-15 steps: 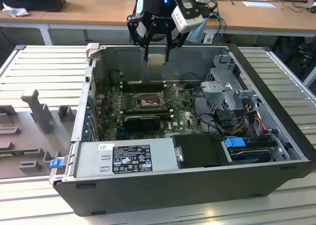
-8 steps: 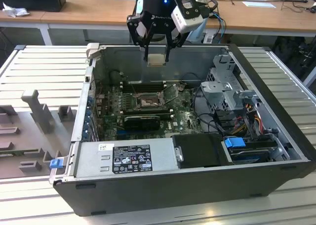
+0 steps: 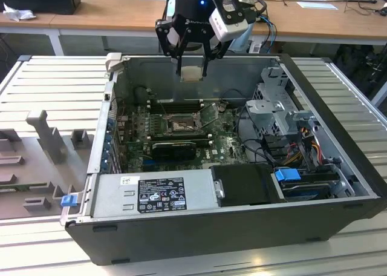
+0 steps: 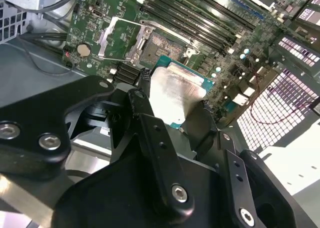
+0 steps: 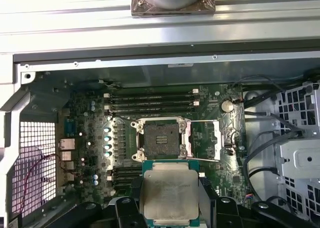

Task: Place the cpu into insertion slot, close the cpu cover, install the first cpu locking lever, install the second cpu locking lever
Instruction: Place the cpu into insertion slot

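Open computer case underneath; cpu tight in the end effector, above the insertion slot.

Bright, even light with soft glare on the cpu; the computer case interior sits dimmer.

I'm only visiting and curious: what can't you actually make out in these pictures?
- Underside of the chip: turned away from both wrist views.
- Sides of the chip: covered by the fingers holding it, first wrist view.
- Pins of the socket: too small in the exterior view.
- Front strip of the green board: hidden behind the grey box, exterior view.
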